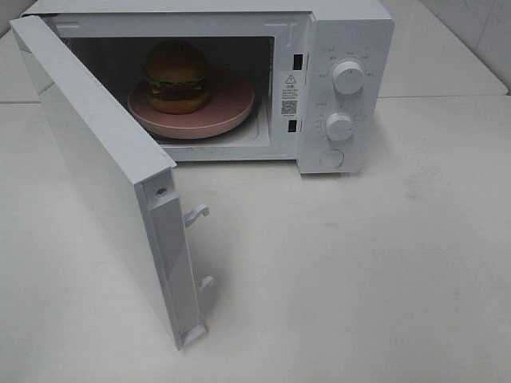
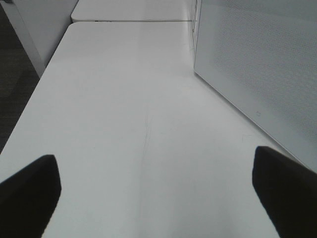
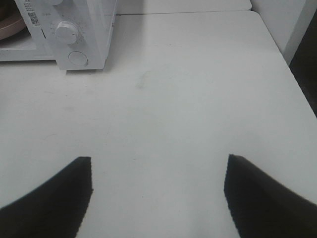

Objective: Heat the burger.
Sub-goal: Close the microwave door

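Left gripper has its two dark fingers spread very wide, and nothing is between them. It hangs over the bare white table and points along it. The big white door of the microwave stands close by on one side of it. Right gripper is spread wide too, a bit less than the left one, and it holds nothing. It hangs over the table as well and points toward the front corner of the microwave, which is well apart from it. Neither arm shows in the high view. There the microwave sits at the back of the table with its door swung all the way out toward the front left. The burger sits inside the microwave on a pink plate, a little to the left of the plate's middle. Two white knobs and a round button are on the microwave's right side.
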{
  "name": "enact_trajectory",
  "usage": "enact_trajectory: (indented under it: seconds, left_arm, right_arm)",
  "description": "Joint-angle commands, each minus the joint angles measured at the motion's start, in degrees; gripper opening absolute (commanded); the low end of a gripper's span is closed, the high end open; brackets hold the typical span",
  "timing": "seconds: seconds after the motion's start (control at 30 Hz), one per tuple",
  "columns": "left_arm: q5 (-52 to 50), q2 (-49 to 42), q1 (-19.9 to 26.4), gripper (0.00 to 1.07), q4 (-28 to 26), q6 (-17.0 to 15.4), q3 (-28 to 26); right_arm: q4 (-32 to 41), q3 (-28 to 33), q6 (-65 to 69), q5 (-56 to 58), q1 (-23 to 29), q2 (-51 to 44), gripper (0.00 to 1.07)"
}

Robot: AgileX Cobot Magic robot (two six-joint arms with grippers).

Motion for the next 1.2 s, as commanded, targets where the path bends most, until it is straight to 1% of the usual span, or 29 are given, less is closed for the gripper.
enact_trajectory:
  seconds: [0.03, 1.2]
  left_arm:
    - [0.1, -0.7, 0.1, 0.98, 0.2, -0.1, -0.1]
    - [0.1, -0.7, 0.1, 0.98, 0.2, -0.1, -0.1]
  right_arm:
    - [0.2, -0.1, -0.5, -0.7, -0.2, -1.7, 0.74]
    - [0.2, -0.1, -0.5, -0.7, -0.2, -1.7, 0.74]
